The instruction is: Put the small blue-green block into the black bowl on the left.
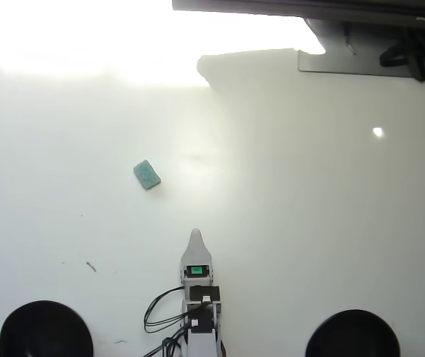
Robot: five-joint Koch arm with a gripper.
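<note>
— As the overhead view looks straight down on the white table [286, 223], where does the block sit?

— The block [147, 175] lies flat on the bare table, left of centre and a little above the middle, turned at a slant. Nothing touches it.

— And the arm?

— The arm [200, 312] comes up from the bottom edge at the middle, black cables [160, 316] looping off its left side. The gripper [196, 236] points up the picture and ends in one pale tip. Only that single tip shows, so I cannot tell whether the jaws are spread or pressed together. It holds nothing that I can see. The block is up and to the left of the tip, clearly apart from it.

— The bowls?

— Two black bowls, both cut by the bottom edge. The left bowl [45, 331] is in the bottom-left corner area, the right bowl [352, 335] toward the bottom right, with the arm between them. The block is well apart from both, nearer the left one.

— Anything else?

— A dark monitor edge [309, 7] and its grey stand [346, 56] at the top right, with strong glare across the top left.
</note>
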